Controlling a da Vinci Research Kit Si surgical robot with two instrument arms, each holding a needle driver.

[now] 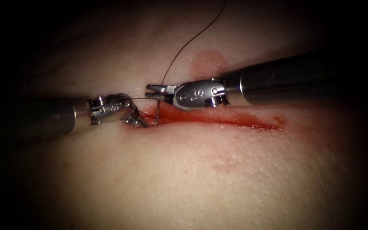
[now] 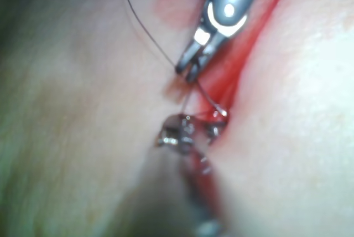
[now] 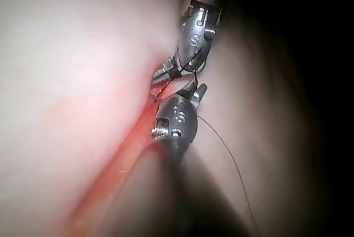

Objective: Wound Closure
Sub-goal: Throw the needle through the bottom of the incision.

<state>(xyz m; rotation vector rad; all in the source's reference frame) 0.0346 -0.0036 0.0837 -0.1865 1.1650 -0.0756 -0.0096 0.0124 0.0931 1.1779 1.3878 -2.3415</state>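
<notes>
The cut [image 1: 235, 121] runs across the tissue [image 1: 184, 179], wet with red fluid. My right tool [image 1: 153, 90] comes in above the cut's left end, its jaws parted around the curved needle [image 1: 156, 113] near its thread end. The needle arcs down from there and enters the tissue at the left end of the cut. Dark thread [image 1: 184, 47] rises from the right jaws and away to the far side. My left tool [image 1: 140, 121] rests against the tissue at the cut's left end, just left of the needle; whether it holds anything is unclear. In the left wrist view the right tool [image 2: 187, 70] is open at the needle's upper end.
A round reddish mark [image 1: 209, 61] lies on the tissue beyond the right tool. Red fluid fills the cut along its length to the right. The right shaft [image 1: 286, 81] crosses above the cut's right half.
</notes>
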